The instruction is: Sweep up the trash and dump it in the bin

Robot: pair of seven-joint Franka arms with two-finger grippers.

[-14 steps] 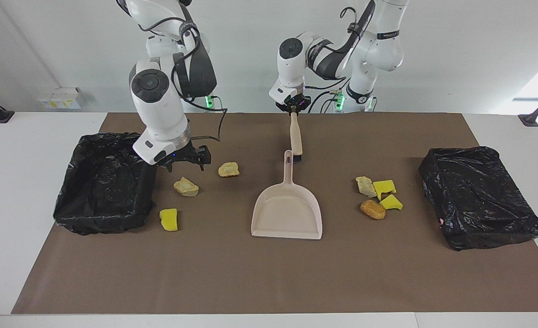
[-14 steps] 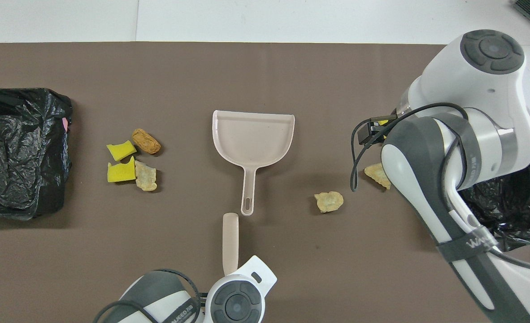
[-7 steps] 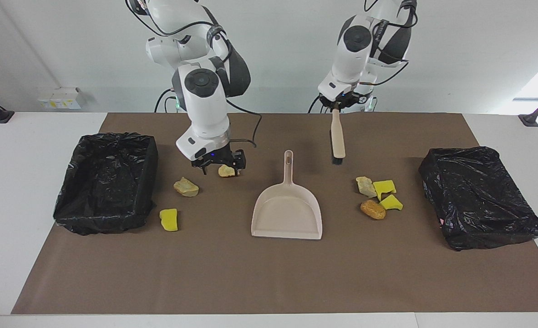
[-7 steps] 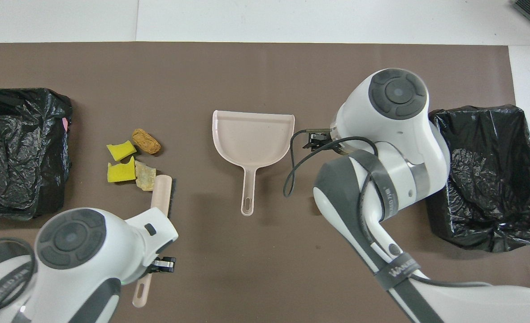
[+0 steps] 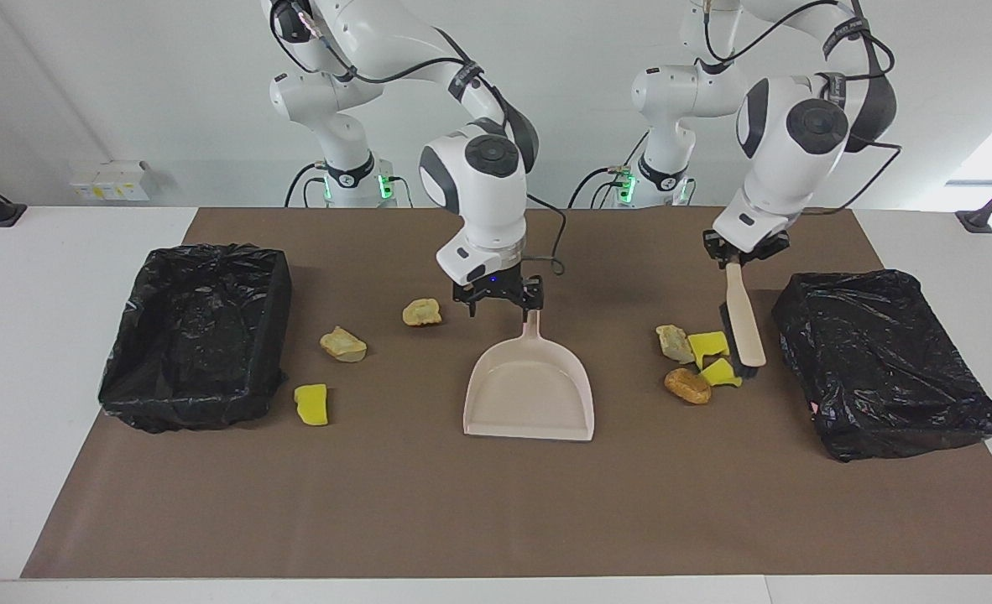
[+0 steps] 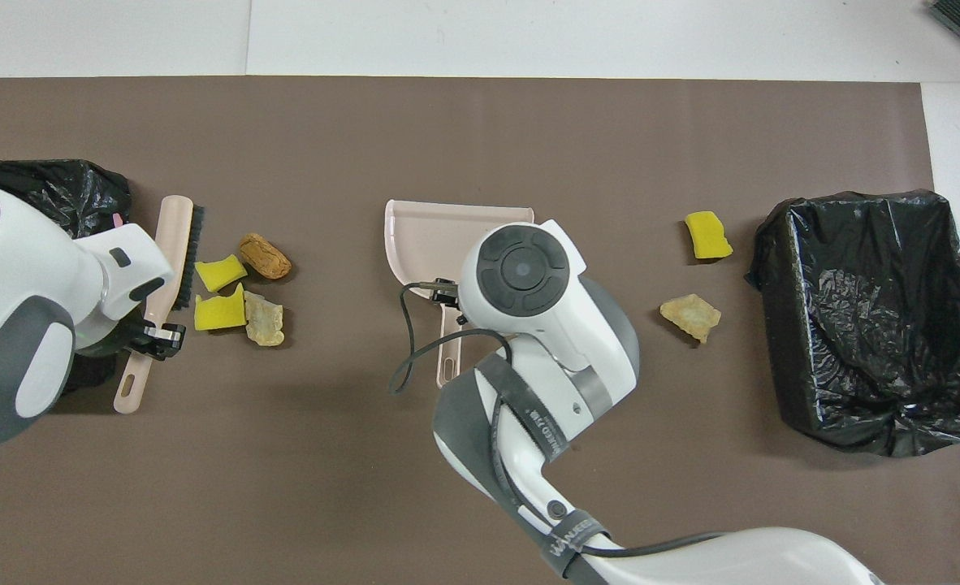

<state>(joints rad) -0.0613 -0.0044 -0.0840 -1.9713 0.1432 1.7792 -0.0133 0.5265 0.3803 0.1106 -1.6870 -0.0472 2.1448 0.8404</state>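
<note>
- Brown mat (image 5: 429,503) covers a white table (image 5: 43,277), a black-lined bin (image 5: 198,335) at each end.
- Left gripper (image 5: 735,260) is clamped on a brush (image 5: 744,323) beside four scraps (image 5: 697,361).
- Right gripper (image 5: 500,300), fingers spread wide, hangs over the dustpan (image 5: 529,394) handle, holding nothing.
- Three more scraps (image 5: 343,345) lie toward the right arm's bin.
</note>
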